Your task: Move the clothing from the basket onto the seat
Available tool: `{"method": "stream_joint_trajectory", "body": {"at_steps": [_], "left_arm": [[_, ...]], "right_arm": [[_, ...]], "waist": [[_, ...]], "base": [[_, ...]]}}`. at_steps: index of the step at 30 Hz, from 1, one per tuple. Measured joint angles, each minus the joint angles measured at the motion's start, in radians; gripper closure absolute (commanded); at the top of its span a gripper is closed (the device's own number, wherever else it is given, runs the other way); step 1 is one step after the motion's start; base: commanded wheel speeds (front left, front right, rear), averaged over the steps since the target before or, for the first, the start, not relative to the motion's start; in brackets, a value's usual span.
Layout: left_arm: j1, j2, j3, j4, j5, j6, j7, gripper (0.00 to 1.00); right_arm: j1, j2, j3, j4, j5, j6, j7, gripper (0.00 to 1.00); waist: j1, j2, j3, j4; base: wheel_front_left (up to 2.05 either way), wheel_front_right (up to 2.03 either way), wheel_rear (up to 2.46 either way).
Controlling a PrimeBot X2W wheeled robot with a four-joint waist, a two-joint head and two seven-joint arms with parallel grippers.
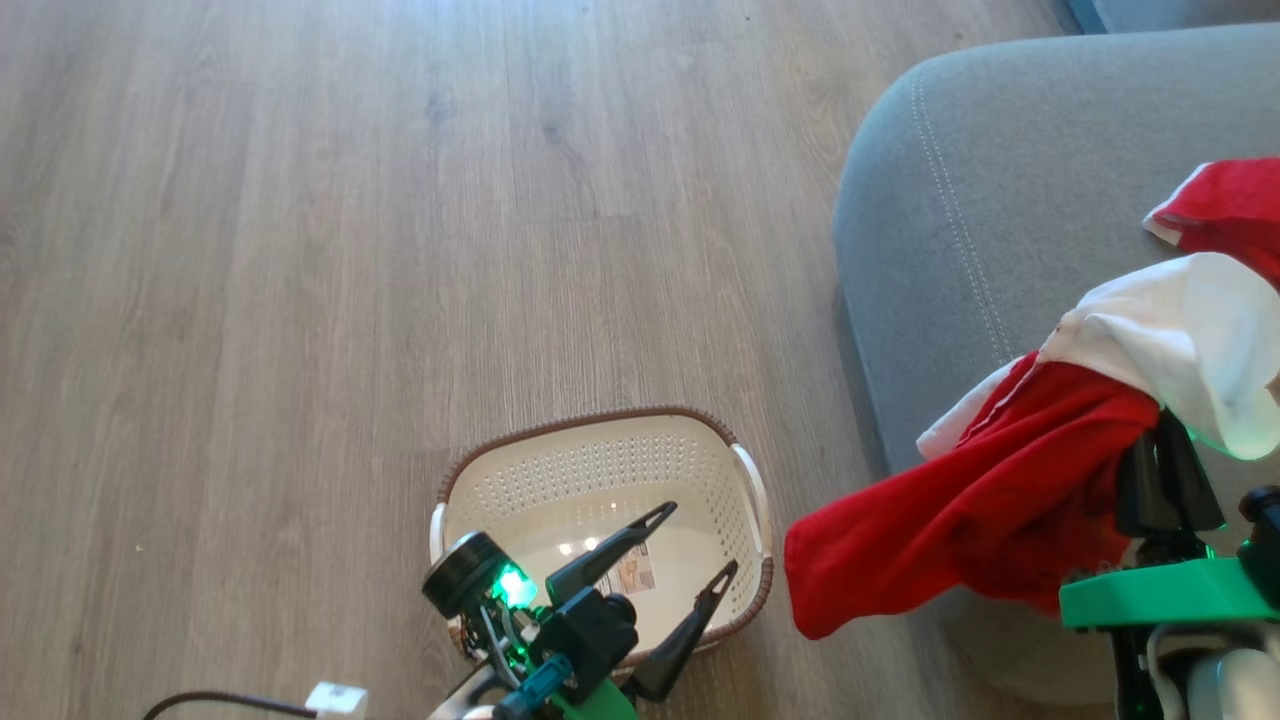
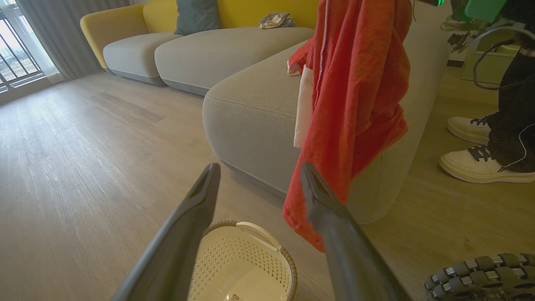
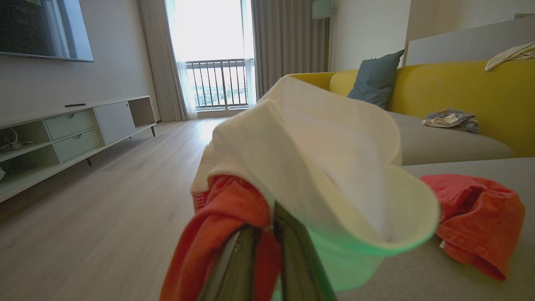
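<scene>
My right gripper [image 1: 1160, 440] is shut on a bundle of clothing: a red garment [image 1: 960, 510] hangs from it over the seat's edge, with a white piece [image 1: 1170, 340] draped on top. The same red cloth [image 2: 355, 104] dangles beside the grey seat [image 2: 250, 113]. Another red garment [image 1: 1235, 205] lies on the seat [image 1: 980, 180]. The cream basket [image 1: 600, 470] stands on the floor left of the seat, with a label on its bare bottom. My left gripper [image 1: 695, 545] hovers open above the basket [image 2: 246, 259], nothing between its fingers.
Wooden floor [image 1: 300, 250] stretches left and ahead of the basket. A person's white shoes [image 2: 480, 163] stand on the floor beyond the seat's end. A yellow sofa [image 3: 459, 92] with a blue cushion [image 3: 376, 77] lies further off. A low TV cabinet [image 3: 71, 133] lines the wall.
</scene>
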Motion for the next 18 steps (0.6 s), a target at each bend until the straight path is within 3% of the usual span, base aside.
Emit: {"method": "stream_joint_trajectory", "body": {"at_steps": [9, 18], "left_arm": [[-0.006, -0.002, 0.026, -0.004, 0.000, -0.003, 0.000, 0.00], [-0.046, 0.004, 0.026, -0.023, 0.002, -0.011, 0.000, 0.00]], "right_arm": [[-0.028, 0.000, -0.008, -0.023, 0.000, 0.000, 0.000, 1.00], [-0.046, 0.002, -0.023, -0.050, 0.000, 0.000, 0.000, 1.00]], "waist": [[0.0000, 0.0000, 0.024, -0.046], [0.0000, 0.0000, 0.071, -0.150]], "base": [[0.00, 0.00, 0.00], [0.00, 0.00, 0.00]]}}
